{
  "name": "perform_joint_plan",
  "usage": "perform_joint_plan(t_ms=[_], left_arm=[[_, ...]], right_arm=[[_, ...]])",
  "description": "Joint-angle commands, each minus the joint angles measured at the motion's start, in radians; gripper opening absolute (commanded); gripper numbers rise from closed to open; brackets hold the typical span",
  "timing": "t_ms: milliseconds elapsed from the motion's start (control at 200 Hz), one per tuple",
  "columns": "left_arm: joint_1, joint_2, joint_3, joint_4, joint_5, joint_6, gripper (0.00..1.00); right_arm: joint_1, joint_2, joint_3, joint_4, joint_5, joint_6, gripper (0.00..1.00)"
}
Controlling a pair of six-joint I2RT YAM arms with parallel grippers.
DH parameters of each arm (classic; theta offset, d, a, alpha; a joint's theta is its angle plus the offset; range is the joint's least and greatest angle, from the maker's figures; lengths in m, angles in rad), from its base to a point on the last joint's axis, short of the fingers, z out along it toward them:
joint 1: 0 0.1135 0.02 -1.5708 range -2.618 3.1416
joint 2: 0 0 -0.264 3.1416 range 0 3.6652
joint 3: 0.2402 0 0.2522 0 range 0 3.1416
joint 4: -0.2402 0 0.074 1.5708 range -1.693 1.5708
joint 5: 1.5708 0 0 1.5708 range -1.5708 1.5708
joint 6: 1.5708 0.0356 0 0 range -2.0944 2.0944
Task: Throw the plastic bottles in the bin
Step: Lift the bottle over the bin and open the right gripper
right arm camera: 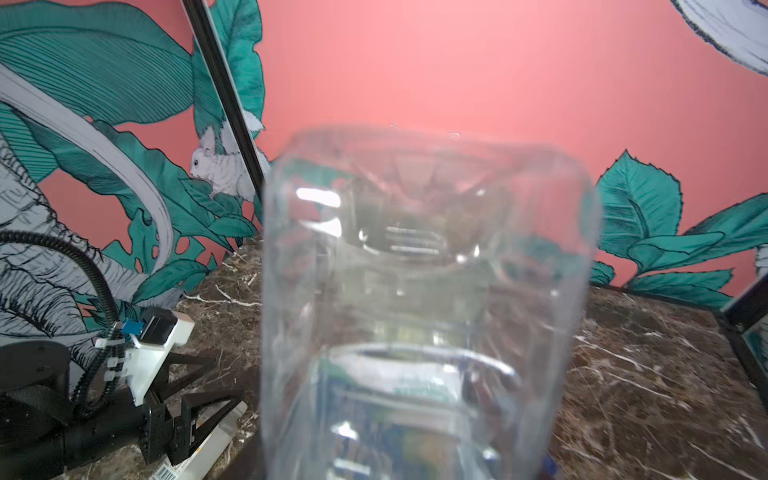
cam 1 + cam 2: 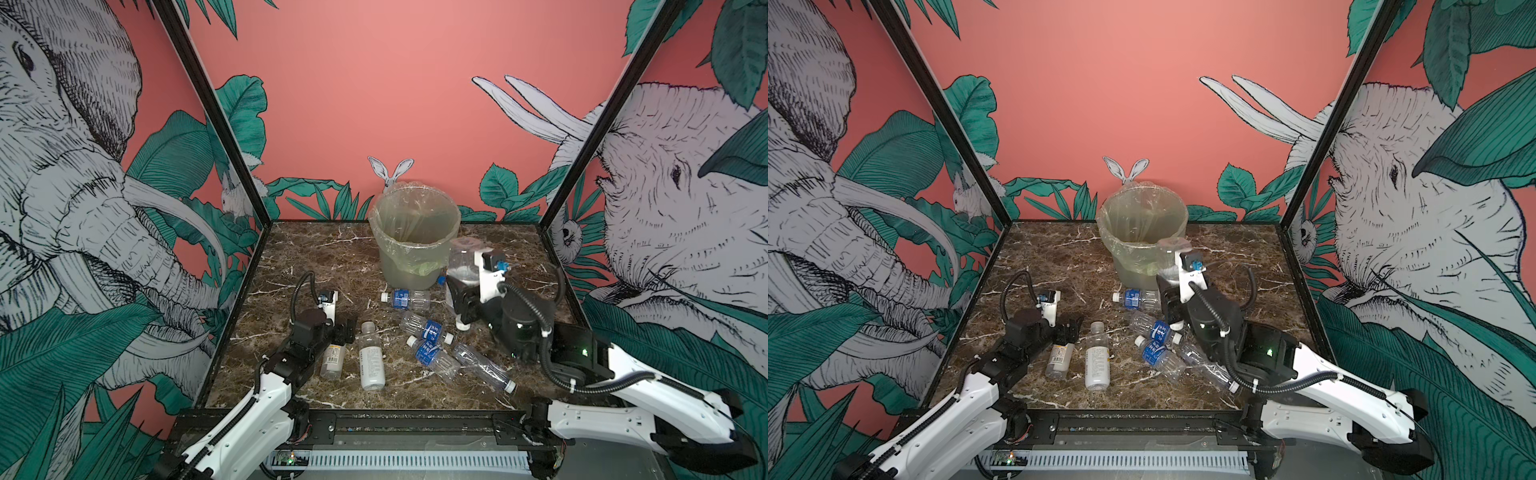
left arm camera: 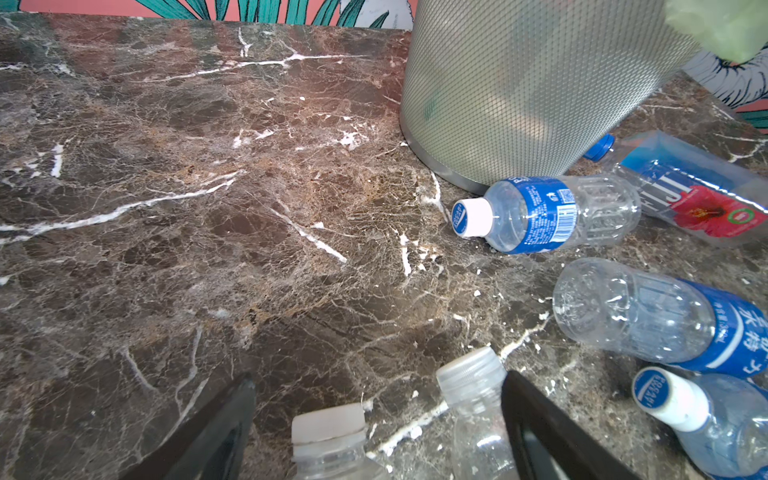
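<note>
Transport is the step in hand. Your right gripper [image 2: 460, 296] has its fingers clenched on a large clear plastic bottle [image 2: 464, 259], carried base up with its white cap pointing down. The bottle is clear of the brown marbled desk [image 2: 316, 266] and just beside the right wall of the round grey-green translucent bin [image 2: 399, 257] with its yellowish bag liner. In the right wrist view the bottle's body fills the middle of the picture, so the fingers themselves are hidden there.

From the top views the bottle seems no higher than the bin's rim and stands beside the opening, not over it. The next move, as I judge it, calls for a lift and a reach toward the bin's mouth, releasing only once the whole bottle hangs above the opening. Let go early and it will likely strike the rim or fall among the bottles below.

Your right arm reaches in from the right with its elbow low, forearm angled up and wrist turned so the gripper points upward. Your left arm lies low and stretched forward over the desk. The left gripper [image 3: 380, 377] has its fingers [image 3: 224, 424] released wide, grasping nothing — two capped bottle necks show between them, one belonging to a small clear bottle with a white label [image 2: 332, 359]. Other bottles, including a white opaque bottle [image 2: 371, 365] and several blue-labelled clear bottles [image 2: 428, 328], lie on the desk between the arms.
</note>
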Motion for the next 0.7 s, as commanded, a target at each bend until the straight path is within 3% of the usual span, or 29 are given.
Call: perform_joint_plan(t_ms=[0,110,240,280,365,395,565,695], left_arm=[[-0.001,0.001,-0.01,0.023,0.011,0.001,0.93],[0.0,-0.005,-0.016,0.03,0.019,-0.002,0.93],[-0.001,-0.02,-0.024,0.03,0.017,-0.004,0.93],[-0.001,-0.023,-0.026,0.031,0.017,-0.004,0.92],[-0.001,-0.029,-0.025,0.024,0.015,-0.002,0.93],[-0.001,-0.03,-0.024,0.022,0.012,-0.002,0.93],[-0.001,-0.022,-0.02,0.022,0.01,-0.002,0.93],[-0.001,-0.026,-0.018,0.021,0.009,-0.004,0.93]], right_arm=[[-0.076,0.133,0.23,-0.051,-0.126,-0.117,0.48],[-0.218,0.338,0.506,-0.115,-0.268,-0.117,0.46],[-0.36,0.636,0.828,-0.158,-0.355,-0.119,0.47],[-0.393,0.738,0.946,-0.193,-0.369,-0.116,0.59],[-0.441,0.936,1.212,-0.311,-0.382,-0.091,0.96],[-0.445,0.976,1.274,-0.334,-0.38,-0.09,0.99],[-0.454,1.024,1.377,-0.33,-0.327,-0.138,0.99],[-0.449,0.9,1.193,-0.278,-0.352,-0.139,0.99]])
